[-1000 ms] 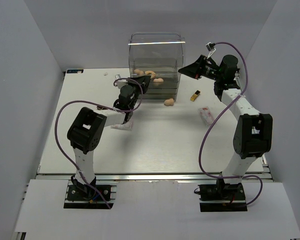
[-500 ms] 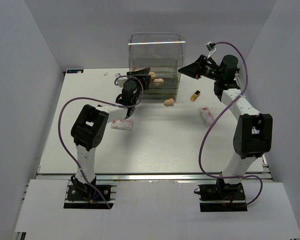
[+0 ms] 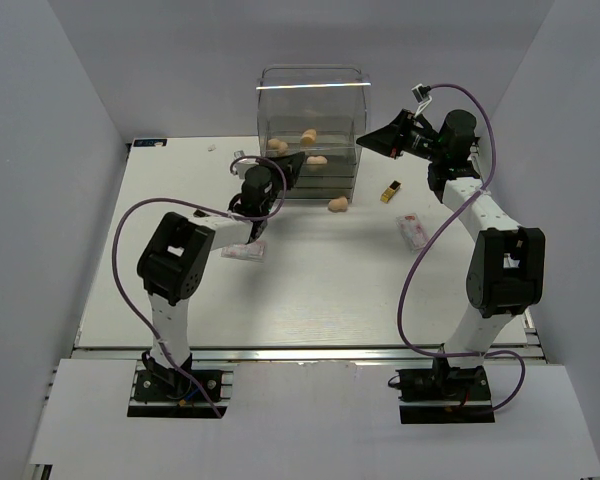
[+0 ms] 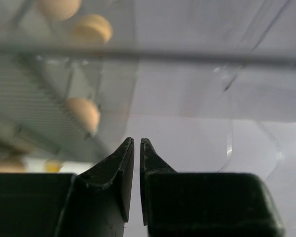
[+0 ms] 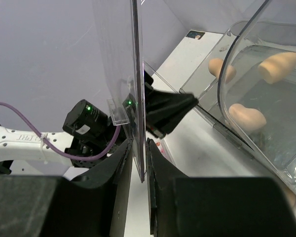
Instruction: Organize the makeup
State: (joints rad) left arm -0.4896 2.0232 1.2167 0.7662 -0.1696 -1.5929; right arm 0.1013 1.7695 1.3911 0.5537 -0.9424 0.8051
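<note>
Sponges (image 3: 308, 136) in box (image 3: 310, 76), right fingers (image 5: 119, 165) (black) gripping panel (image 5: 116, 59)

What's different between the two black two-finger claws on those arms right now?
The left gripper has its fingers nearly touching with nothing between them; the right gripper pinches the edge of a clear plastic panel. The left gripper sits by the left front corner of the tall clear plastic box, the right gripper by its right side. Both are black, with their fingers set close together.
</note>
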